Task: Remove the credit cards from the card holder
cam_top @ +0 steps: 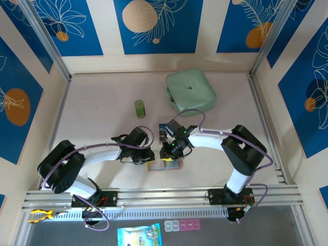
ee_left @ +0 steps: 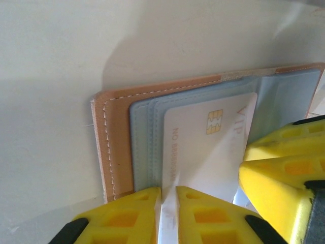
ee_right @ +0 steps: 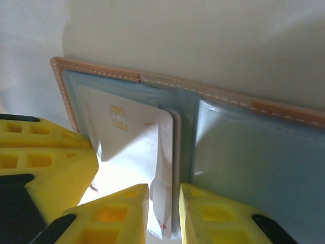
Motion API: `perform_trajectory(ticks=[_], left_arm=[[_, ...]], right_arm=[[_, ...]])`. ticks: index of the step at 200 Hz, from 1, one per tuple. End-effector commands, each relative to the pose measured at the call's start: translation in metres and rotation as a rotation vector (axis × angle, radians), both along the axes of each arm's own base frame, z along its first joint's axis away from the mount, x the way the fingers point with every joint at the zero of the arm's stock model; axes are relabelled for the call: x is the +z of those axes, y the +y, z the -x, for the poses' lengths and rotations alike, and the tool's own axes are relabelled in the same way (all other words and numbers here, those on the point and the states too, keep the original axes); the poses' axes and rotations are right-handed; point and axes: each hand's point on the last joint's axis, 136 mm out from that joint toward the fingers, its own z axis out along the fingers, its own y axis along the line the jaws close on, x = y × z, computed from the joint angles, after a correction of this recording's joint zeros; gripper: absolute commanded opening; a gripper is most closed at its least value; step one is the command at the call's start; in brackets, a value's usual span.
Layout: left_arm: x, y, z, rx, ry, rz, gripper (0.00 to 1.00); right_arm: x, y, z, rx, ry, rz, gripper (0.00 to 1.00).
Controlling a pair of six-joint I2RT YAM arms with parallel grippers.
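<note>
Extraction unfinished: left pincer (ee_left: pixel 168 190) is slightly open over pale card (ee_left: pixel 203 152) in card holder (ee_left: pixel 109 147); right pincer (ee_right: pixel 163 186) is part open at the card's edge.

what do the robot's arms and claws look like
The left arm and right arm are white tubes with chunky black joints, thin purple cables looping along them. The left claw and right claw have bright yellow plastic fingers moulded with square pockets, black behind.

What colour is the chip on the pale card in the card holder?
The chip is gold; the left wrist view shows it best.
</note>
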Motion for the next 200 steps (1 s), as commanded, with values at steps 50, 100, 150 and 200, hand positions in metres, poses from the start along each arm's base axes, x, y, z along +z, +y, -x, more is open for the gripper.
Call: perform_trajectory(ticks=[50,100,150,200], left_arm=[[0.0,0.007,0.001,-0.001,0.01,-0.028,0.09],[0.016,0.005,-0.004,0.002,-0.029,-0.01,0.13],[0.009,0.008,-0.003,-0.003,-0.015,-0.037,0.08],[-0.003,0.012,0.002,-0.007,0.012,-0.059,0.04]], right_arm=[[0.007,0.001,0.001,0.019,-0.009,0.001,0.24],[0.021,0.003,-0.002,0.01,-0.035,-0.027,0.25],[0.027,0.009,-0.002,0.017,-0.04,-0.063,0.25],[0.016,0.013,0.0,0.016,-0.009,-0.081,0.25]])
